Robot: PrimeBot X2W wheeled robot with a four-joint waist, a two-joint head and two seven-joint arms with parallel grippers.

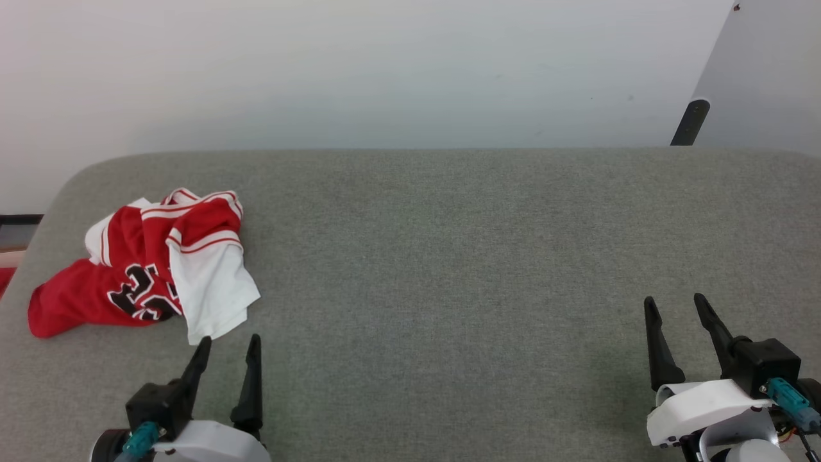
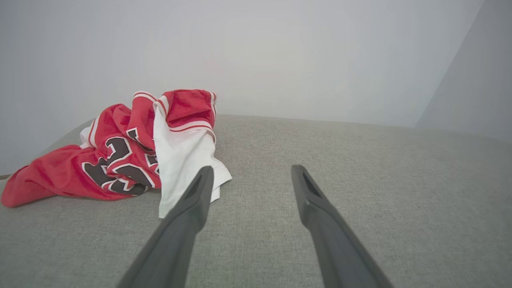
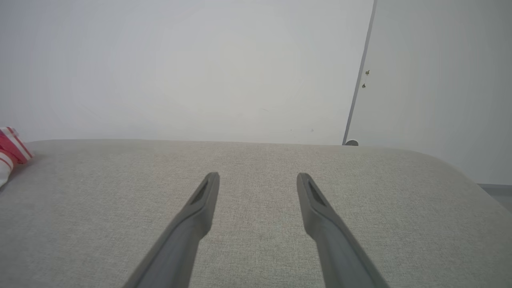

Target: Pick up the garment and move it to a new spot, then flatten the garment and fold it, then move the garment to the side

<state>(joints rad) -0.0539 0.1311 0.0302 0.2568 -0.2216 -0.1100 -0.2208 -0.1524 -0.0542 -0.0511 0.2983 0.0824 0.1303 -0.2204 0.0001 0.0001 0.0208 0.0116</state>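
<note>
The garment point(image 1: 147, 263), a red jersey with white sleeves, striped trim and black numerals, lies crumpled at the left end of the grey padded surface point(image 1: 449, 256). A white sleeve spreads toward the front. My left gripper point(image 1: 229, 343) stands open just in front of that sleeve, a little to its right, holding nothing. In the left wrist view the garment point(image 2: 120, 156) sits ahead and to the left of the open gripper point(image 2: 250, 172), and the sleeve's edge lies behind the left fingertip. My right gripper point(image 1: 673, 305) is open at the lower right, far from the garment point(image 3: 10, 154).
A pale wall point(image 1: 385, 64) rises behind the padded surface. A dark post point(image 1: 689, 122) and a light panel stand at the back right. The surface's rounded left corner point(image 1: 64, 186) lies close to the garment. A wide stretch of grey fabric separates the two grippers.
</note>
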